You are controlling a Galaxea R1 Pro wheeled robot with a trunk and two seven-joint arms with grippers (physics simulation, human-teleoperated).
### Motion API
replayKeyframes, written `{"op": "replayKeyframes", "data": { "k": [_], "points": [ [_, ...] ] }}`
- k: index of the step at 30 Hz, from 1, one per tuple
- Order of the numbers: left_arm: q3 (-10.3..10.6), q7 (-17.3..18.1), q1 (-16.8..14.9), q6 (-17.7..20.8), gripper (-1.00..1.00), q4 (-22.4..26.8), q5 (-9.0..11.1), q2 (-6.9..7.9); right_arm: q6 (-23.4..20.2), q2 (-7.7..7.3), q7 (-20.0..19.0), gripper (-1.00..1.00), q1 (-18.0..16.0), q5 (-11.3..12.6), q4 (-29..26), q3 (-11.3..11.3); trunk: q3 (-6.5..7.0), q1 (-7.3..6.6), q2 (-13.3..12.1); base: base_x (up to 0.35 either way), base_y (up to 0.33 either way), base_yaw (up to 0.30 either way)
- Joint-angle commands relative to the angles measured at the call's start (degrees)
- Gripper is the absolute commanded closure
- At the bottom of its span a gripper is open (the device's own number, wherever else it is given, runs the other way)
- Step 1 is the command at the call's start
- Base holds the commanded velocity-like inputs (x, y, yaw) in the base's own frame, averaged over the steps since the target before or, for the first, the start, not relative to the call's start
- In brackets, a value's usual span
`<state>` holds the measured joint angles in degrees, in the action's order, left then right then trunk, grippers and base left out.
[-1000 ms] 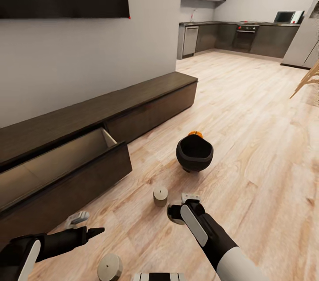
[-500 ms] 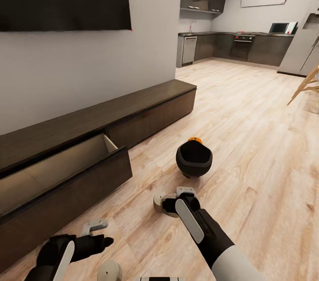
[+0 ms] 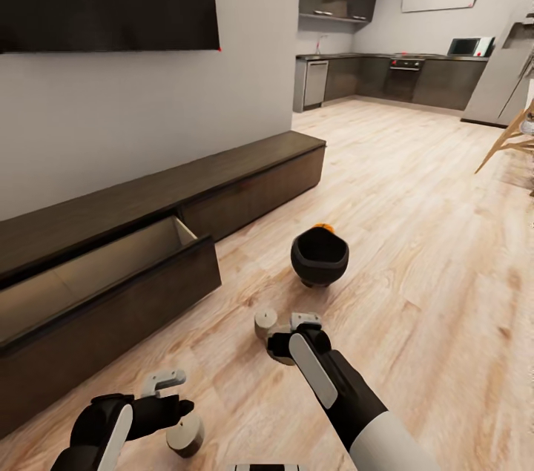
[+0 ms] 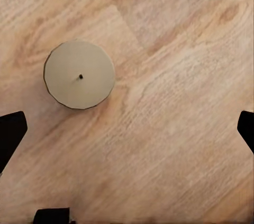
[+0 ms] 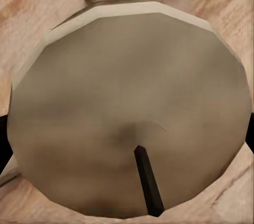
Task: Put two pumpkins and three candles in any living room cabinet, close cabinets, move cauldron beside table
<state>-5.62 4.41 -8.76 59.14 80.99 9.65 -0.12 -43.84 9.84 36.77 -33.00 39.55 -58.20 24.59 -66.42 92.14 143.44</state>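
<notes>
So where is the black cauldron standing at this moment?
In the head view the cauldron stands on the wooden floor, beyond the right gripper, with a pumpkin just behind it.

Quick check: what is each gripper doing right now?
Left gripper: open, above a candle, holding nothing.
Right gripper: around another candle; closure cannot be told.

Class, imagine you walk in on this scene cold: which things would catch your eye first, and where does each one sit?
The black cauldron stands on the wooden floor mid-room, with a sliver of orange pumpkin showing behind it. Left of it, the long dark cabinet along the wall has one drawer pulled open. Nearest the robot, beige candles stand on the floor: the right tool is down at one candle, and the left tool hovers over another.
</notes>
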Motion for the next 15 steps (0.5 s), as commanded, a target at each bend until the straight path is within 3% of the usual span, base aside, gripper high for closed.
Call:
{"op": "replayKeyframes", "data": {
  "k": [1,6,12,15],
  "points": [
    [-0.1,0.2,0.0,0.3,-1.00,0.0,0.0,0.00,0.1,-0.01,0.7,1.00,0.0,0.7,0.0,0.1,-0.05,-0.03,0.0,-0.126,-0.027,0.000],
    [-0.1,0.2,0.0,-0.1,-1.00,0.0,-0.1,0.03,0.1,0.00,0.7,1.00,0.0,0.7,-0.1,0.2,-0.05,-0.03,0.0,-0.033,-0.007,0.000],
    [-0.1,0.1,0.0,-0.8,-1.00,0.0,-0.2,-0.04,0.1,0.15,0.3,1.00,0.0,0.7,-0.6,0.4,-1.38,0.12,0.1,-0.001,0.000,0.000],
    [-0.1,0.1,0.0,-0.9,-1.00,0.0,-0.2,0.02,0.0,0.15,0.0,1.00,1.4,0.7,-5.0,2.9,-2.04,0.20,0.1,0.000,0.000,0.000]
  ]
}}
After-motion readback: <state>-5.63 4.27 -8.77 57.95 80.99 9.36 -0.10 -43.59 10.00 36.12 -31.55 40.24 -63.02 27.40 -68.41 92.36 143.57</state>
